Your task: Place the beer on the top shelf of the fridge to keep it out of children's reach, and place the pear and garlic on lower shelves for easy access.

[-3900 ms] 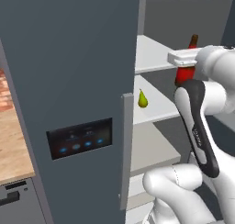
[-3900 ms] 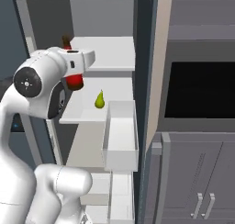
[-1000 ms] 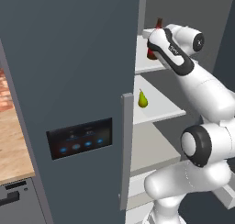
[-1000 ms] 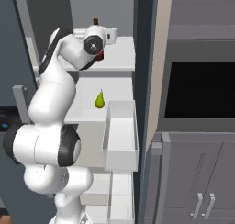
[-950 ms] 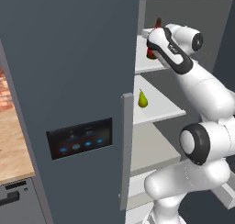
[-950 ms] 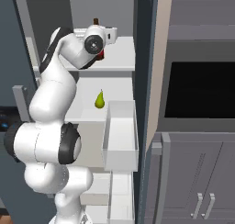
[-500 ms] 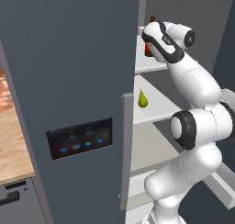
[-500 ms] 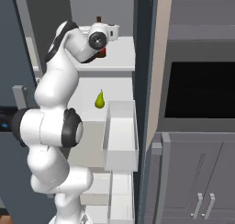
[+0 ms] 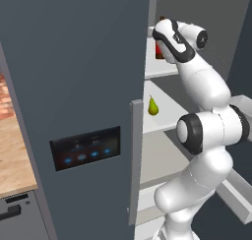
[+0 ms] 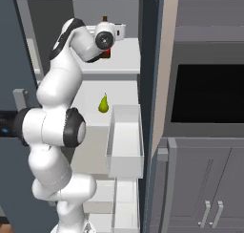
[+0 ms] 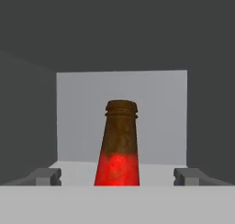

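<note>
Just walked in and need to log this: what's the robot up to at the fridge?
The arm reaches into the open fridge. Its gripper is open, fingers apart on either side of the beer, which stands upright on the top shelf. The pear sits on the shelf below.

— What do we have on our left side?

— We see the fridge (image 9: 74,62) with its right door open and its dark grey left door closed, the black panel (image 9: 85,148) of blue lights low on that door.

— And inside?

— White shelves. Our arm (image 9: 202,91) reaches up to the top shelf (image 9: 160,73), and a bit of the beer (image 9: 159,48), its red label, shows just behind the wrist. We cannot tell how our gripper's jaws stand from here.

— Anything lower?

— The pear (image 9: 153,106) stands upright on the shelf (image 9: 165,123) below, near its front edge, well apart from the bottle. A wooden countertop (image 9: 12,160) shows at far left.
</note>
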